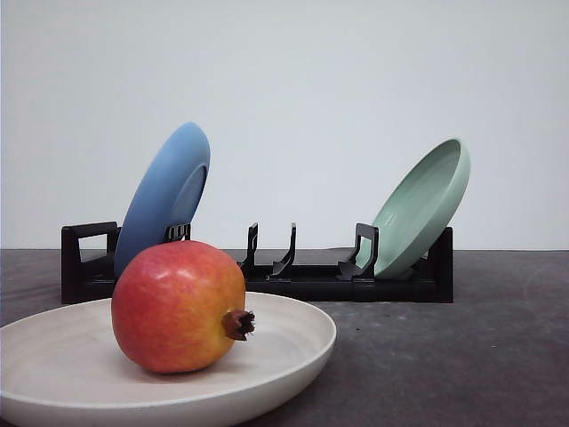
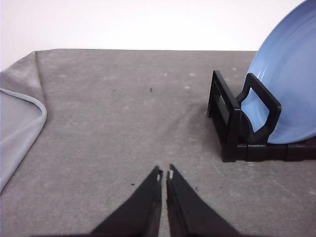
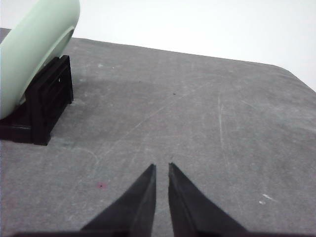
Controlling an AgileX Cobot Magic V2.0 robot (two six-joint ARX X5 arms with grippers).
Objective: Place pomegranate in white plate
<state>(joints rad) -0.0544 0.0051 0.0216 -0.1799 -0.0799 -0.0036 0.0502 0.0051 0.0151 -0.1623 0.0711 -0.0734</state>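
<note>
The left gripper [image 2: 164, 174], two black fingers with tips nearly touching and nothing between them, hangs over a desk [image 2: 123, 123] covered in grey cloth. Well ahead and to one side, a black dish rack [image 2: 232, 126] holds a blue plate [image 2: 291, 84] leaning on edge. A folded edge of paler grey cloth [image 2: 19, 118] lies at the opposite side.

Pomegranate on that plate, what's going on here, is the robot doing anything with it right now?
Nothing is being handled at this moment. The pomegranate already sits in the white plate, at the front of the table. Behind it, a black rack holds a blue plate and a pale green plate leaning on edge. The left gripper and right gripper are both shut and empty, over bare grey cloth beside the rack's ends.
</note>
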